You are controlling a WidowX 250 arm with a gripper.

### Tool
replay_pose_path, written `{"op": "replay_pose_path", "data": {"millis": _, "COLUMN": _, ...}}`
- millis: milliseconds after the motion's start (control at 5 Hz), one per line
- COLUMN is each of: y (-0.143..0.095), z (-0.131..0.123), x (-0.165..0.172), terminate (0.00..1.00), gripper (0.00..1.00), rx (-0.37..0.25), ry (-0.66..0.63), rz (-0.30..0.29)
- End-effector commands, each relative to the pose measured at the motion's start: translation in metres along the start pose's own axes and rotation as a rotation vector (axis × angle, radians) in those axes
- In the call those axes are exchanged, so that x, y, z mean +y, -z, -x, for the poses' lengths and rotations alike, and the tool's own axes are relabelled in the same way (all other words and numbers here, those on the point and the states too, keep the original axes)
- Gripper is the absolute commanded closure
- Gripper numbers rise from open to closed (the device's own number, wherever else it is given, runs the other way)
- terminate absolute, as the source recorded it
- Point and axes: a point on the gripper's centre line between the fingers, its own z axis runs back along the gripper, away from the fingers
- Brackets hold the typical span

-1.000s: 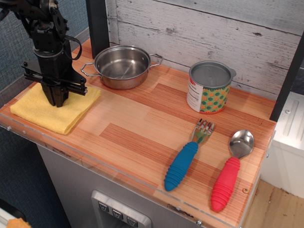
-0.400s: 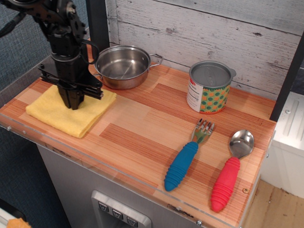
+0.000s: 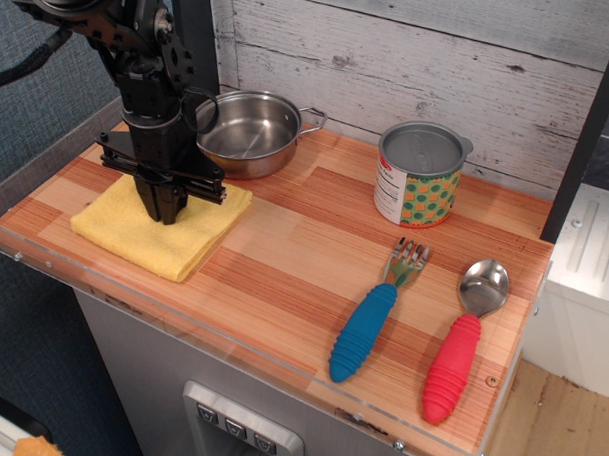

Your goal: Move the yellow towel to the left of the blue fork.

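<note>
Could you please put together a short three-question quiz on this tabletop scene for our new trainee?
1. True or false: the folded bright yellow towel lies against the blue-handled fork with silver tines.
2. Which item stands behind the fork? A) steel pot with two loop handles B) patterned tin can C) red-handled spoon
3. Fill in: the black gripper presses its tips down onto the ____.

Key
1. False; bare wooden counter separates them.
2. B.
3. Yellow towel. Whether the jaws pinch the cloth cannot be told from this view.
</note>
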Motion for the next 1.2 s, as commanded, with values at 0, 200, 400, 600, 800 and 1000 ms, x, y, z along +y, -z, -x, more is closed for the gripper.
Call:
{"op": "replay_pose_path", "data": {"millis": 0, "y": 0.001, "z": 0.004, "x": -0.022, "terminate": 0.00, "gripper": 1.00, "rx": 0.038, "ry": -0.019, "rz": 0.000}}
{"op": "replay_pose_path", "data": {"millis": 200, "y": -0.002, "z": 0.004, "x": -0.033, "terminate": 0.00, "gripper": 1.00, "rx": 0.031, "ry": 0.004, "rz": 0.017}}
{"op": "replay_pose_path", "data": {"millis": 400, "y": -0.006, "z": 0.006, "x": -0.042, "terminate": 0.00, "gripper": 1.00, "rx": 0.033, "ry": 0.015, "rz": 0.022}}
{"op": "replay_pose_path", "data": {"millis": 600, "y": -0.006, "z": 0.010, "x": -0.053, "terminate": 0.00, "gripper": 1.00, "rx": 0.034, "ry": 0.004, "rz": 0.052}}
{"op": "replay_pose_path", "data": {"millis": 800, "y": -0.003, "z": 0.011, "x": -0.066, "terminate": 0.00, "gripper": 1.00, "rx": 0.042, "ry": 0.006, "rz": 0.088}}
{"op": "replay_pose_path", "data": {"millis": 1000, "y": 0.000, "z": 0.009, "x": -0.083, "terminate": 0.00, "gripper": 1.00, "rx": 0.054, "ry": 0.045, "rz": 0.105}}
